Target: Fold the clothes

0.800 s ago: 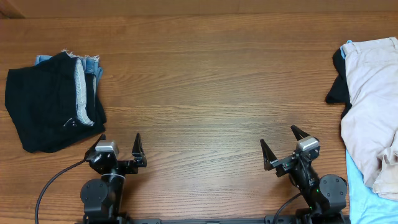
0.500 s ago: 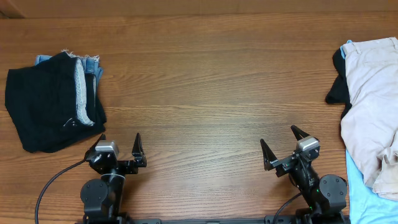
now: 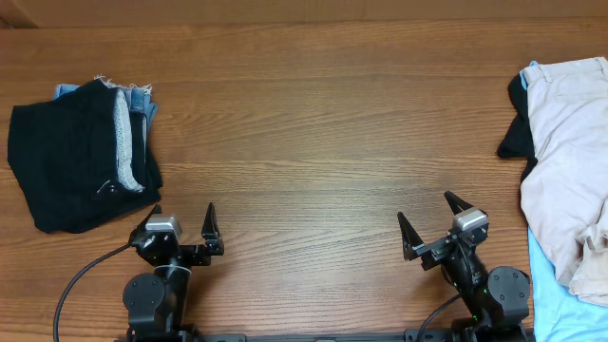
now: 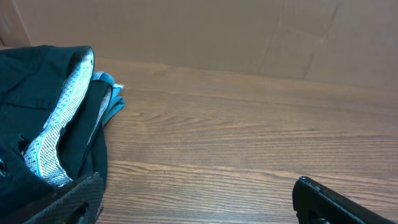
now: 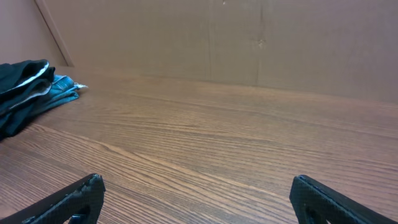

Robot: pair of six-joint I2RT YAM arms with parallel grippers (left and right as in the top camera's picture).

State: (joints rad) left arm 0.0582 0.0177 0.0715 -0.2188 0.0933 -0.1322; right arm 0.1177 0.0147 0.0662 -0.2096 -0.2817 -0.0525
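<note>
While the overhead view took in the whole table, only it showed the one pair of beige shorts. They lay crumpled at the right edge of the frame, over one dark garment and one light blue T-shirt. One black folded garment with denim sat at the left edge. My left gripper and right gripper sat tucked low at the bottom edge, both spread wide and holding nothing, well apart from the shorts.

Through my left wrist camera, my two fingers framed bare wood from the lower corners. The black folded garment filled the left side beneath a brown wall.

Through my right wrist camera, my fingers stood equally parted, and the black folded garment showed small at the far left.
</note>
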